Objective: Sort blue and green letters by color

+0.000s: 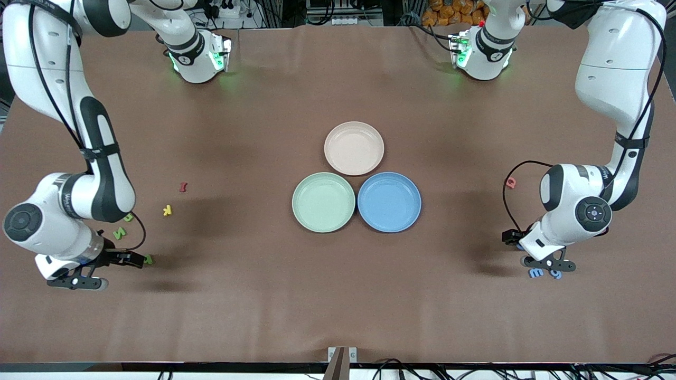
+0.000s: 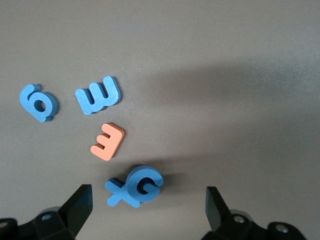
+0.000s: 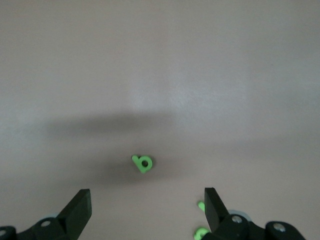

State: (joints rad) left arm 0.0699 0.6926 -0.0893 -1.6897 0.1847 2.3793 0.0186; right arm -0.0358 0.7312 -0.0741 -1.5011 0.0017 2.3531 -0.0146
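Note:
My left gripper [image 1: 546, 262] hangs open over a cluster of letters at the left arm's end of the table. In the left wrist view a curved blue letter [image 2: 145, 182] lies partly on a blue X [image 2: 120, 194], just ahead of the open gripper [image 2: 147, 210]. A blue m [image 2: 98, 95] and blue g [image 2: 38, 102] lie beside them. My right gripper [image 1: 76, 279] is open above the right arm's end. A green b [image 3: 142, 163] lies ahead of it [image 3: 145, 212]. A green N [image 1: 119, 233] and another green letter [image 1: 128, 217] lie nearby.
Three plates sit mid-table: green [image 1: 303, 184], blue [image 1: 409, 184], and a pink one [image 1: 338, 132] farther from the front camera. An orange E [image 2: 107, 141] lies among the blue letters. A pink Q [image 1: 510, 182], yellow K [image 1: 167, 210] and dark red I [image 1: 183, 186] lie loose.

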